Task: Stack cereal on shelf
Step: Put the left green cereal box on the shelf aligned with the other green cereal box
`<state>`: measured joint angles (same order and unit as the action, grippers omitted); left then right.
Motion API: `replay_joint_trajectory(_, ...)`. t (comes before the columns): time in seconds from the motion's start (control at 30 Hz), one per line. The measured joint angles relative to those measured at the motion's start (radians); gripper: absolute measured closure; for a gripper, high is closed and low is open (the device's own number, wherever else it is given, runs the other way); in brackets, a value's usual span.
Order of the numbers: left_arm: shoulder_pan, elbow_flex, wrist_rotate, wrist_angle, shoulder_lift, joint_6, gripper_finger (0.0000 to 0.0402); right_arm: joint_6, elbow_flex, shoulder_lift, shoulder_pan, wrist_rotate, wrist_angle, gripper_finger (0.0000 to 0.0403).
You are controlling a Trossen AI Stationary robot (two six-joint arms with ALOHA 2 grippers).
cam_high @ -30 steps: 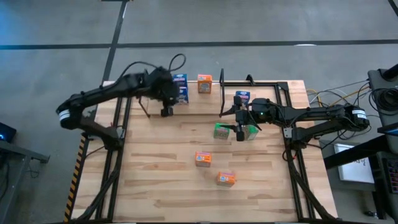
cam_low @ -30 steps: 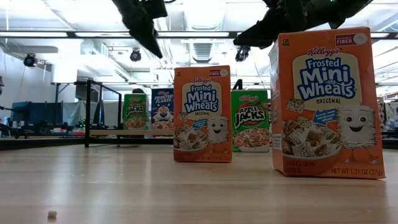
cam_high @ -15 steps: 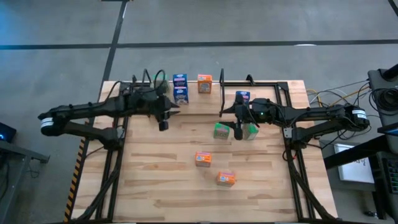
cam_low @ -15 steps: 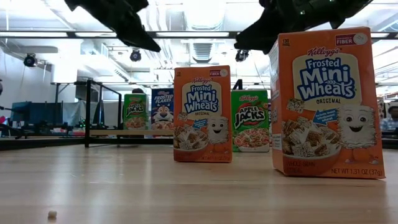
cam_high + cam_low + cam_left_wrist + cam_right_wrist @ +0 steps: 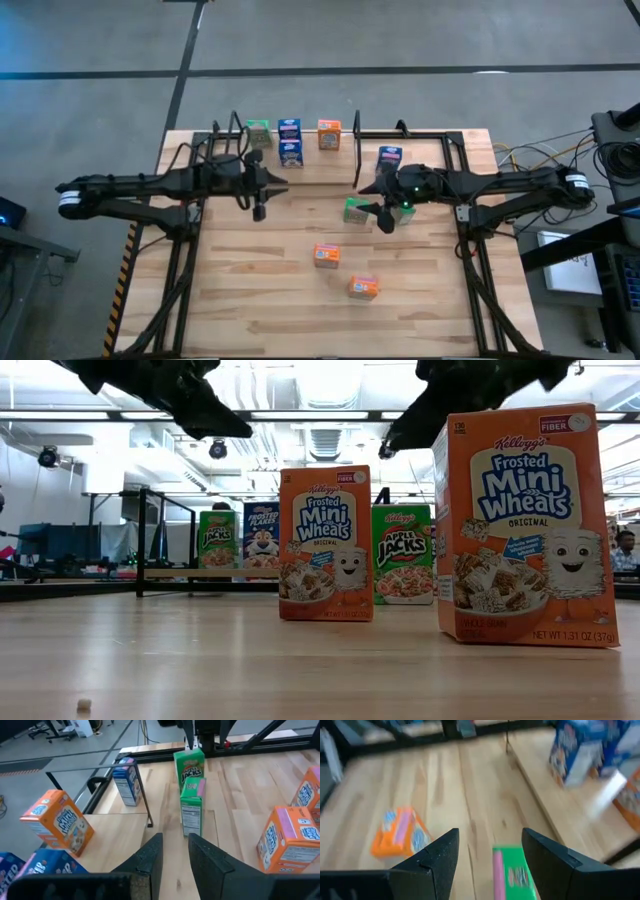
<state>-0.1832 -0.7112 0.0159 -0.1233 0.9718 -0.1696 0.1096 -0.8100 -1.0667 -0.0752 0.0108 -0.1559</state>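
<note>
Cereal boxes are spread between the shelf (image 5: 300,170) and the worktop (image 5: 260,300), with neither tool grasping anything.

The left tool (image 5: 259,208) is held above the worktop just in front of the shelf, its jaws narrowed to a slim gap and empty. The right tool (image 5: 385,218) is held released, jaws wide, directly over a green Apple Jacks box (image 5: 354,210). A green (image 5: 258,132), two blue (image 5: 290,142) and an orange box (image 5: 329,134) are seen along the shelf; two orange Frosted Mini-Wheats boxes (image 5: 326,255) are standing nearer the front.

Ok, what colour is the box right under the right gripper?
Green, with a pink top edge: the cereal box shows between the open right gripper's fingers, clearest in the right wrist view.
</note>
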Motion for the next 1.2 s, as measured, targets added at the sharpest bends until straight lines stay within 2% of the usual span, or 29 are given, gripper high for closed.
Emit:
replay_joint_trajectory(0.13, 0.001, 0.013, 0.0, 0.014, 0.007, 0.004, 0.0327, 0.003, -0.062, -0.009, 0.026, -0.067, -0.202, 0.0197)
replay_joint_trajectory(0.27, 0.001, 0.014, 0.0, 0.016, 0.019, 0.004, 0.0327, -0.013, -0.077, -0.011, 0.034, -0.09, -0.295, 0.0197)
replay_joint_trajectory(0.47, 0.001, 0.014, 0.0, 0.027, 0.024, 0.002, 0.0327, 0.044, -0.058, -0.012, 0.034, -0.091, -0.289, 0.019)
replay_joint_trajectory(0.87, 0.001, 0.014, 0.0, 0.031, 0.024, 0.0, 0.0327, 0.02, -0.053, -0.134, 0.033, -0.128, -0.274, 0.0114)
replay_joint_trajectory(1.0, 0.001, 0.014, 0.0, 0.035, 0.024, 0.0, 0.0327, 0.02, -0.053, -0.16, 0.031, -0.168, -0.27, 0.0111)
replay_joint_trajectory(1.2, 0.001, 0.014, 0.0, 0.036, 0.024, 0.0, 0.0327, 0.006, -0.052, -0.183, 0.031, -0.169, -0.258, 0.012)
